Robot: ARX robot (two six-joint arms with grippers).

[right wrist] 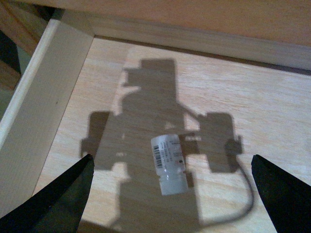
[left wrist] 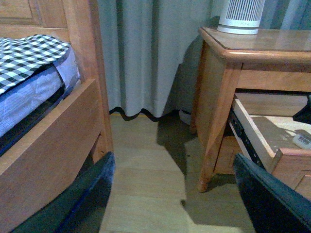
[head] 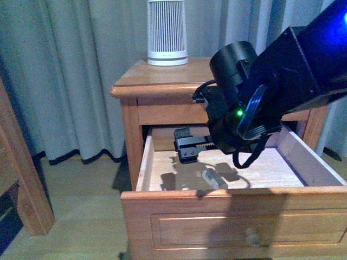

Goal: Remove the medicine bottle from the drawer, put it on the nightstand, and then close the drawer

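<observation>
The medicine bottle [head: 214, 179] lies on its side on the floor of the open drawer [head: 142, 165], lower centre of the front view. The right gripper [head: 188, 145] hangs above it, its 2 fingers [right wrist: 63, 199] spread wide and empty. A ribbed white device [head: 167, 30] stands on the nightstand [head: 162, 76]. The left gripper [left wrist: 173, 160] is spread wide too.
</observation>
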